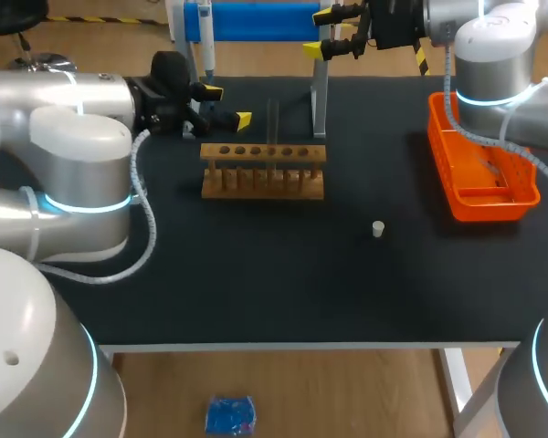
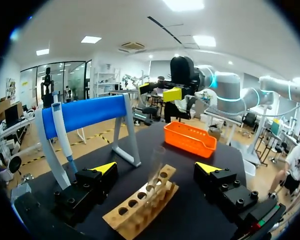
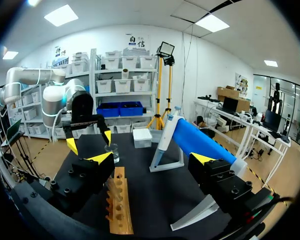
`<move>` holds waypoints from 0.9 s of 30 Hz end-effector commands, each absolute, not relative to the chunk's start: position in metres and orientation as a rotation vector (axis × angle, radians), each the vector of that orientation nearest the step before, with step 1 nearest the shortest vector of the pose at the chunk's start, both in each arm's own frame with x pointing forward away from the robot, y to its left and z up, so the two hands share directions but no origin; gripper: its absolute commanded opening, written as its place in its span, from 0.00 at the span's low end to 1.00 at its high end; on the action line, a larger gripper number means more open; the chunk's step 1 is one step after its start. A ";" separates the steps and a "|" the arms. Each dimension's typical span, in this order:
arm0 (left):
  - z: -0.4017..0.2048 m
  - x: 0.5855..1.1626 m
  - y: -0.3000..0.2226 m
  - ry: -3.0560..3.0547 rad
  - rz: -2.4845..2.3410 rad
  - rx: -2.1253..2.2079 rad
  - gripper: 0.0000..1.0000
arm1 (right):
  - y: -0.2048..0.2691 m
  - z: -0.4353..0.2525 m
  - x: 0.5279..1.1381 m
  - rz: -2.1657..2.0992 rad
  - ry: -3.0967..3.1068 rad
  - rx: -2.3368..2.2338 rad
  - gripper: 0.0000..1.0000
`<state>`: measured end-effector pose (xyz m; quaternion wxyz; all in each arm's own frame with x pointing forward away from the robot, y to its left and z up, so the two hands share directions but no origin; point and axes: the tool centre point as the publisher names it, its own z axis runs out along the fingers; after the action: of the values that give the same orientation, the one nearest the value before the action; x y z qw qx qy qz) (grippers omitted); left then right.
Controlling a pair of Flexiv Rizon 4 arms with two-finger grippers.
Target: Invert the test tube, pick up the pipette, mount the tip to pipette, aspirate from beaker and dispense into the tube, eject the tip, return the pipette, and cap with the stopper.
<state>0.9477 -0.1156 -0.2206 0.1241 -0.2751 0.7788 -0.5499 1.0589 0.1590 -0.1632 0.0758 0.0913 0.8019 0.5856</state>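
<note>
L, R jaws wide open, empty; rack (image 1: pixel 263 171) w/ upright tube (image 2: pixel 155 170) ahead

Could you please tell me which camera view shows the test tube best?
The left wrist view: the test tube stands upright in the wooden rack, close and clear. The head view shows the test tube only faintly; in the right wrist view it is faint too.

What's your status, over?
Left gripper, right gripper: jaws open, empty. Test tube stands in rack, ahead of left gripper. Pipette on stand. Nothing blocks the tube.
</note>
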 end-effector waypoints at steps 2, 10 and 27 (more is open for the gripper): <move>-0.234 0.954 -0.130 2.175 -1.600 -0.837 1.00 | 0.159 -0.162 1.059 1.752 2.410 0.274 1.00; -0.237 0.955 -0.133 2.182 -1.574 -0.825 1.00 | 0.159 -0.162 1.059 1.752 2.410 0.274 1.00; -0.236 0.956 -0.132 2.171 -1.533 -0.828 1.00 | 0.159 -0.162 1.059 1.752 2.410 0.274 1.00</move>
<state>0.9554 -0.1305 -0.2346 0.1754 -0.2920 0.7691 -0.5409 1.0589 0.1590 -0.1631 0.0758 0.0913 0.8019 0.5856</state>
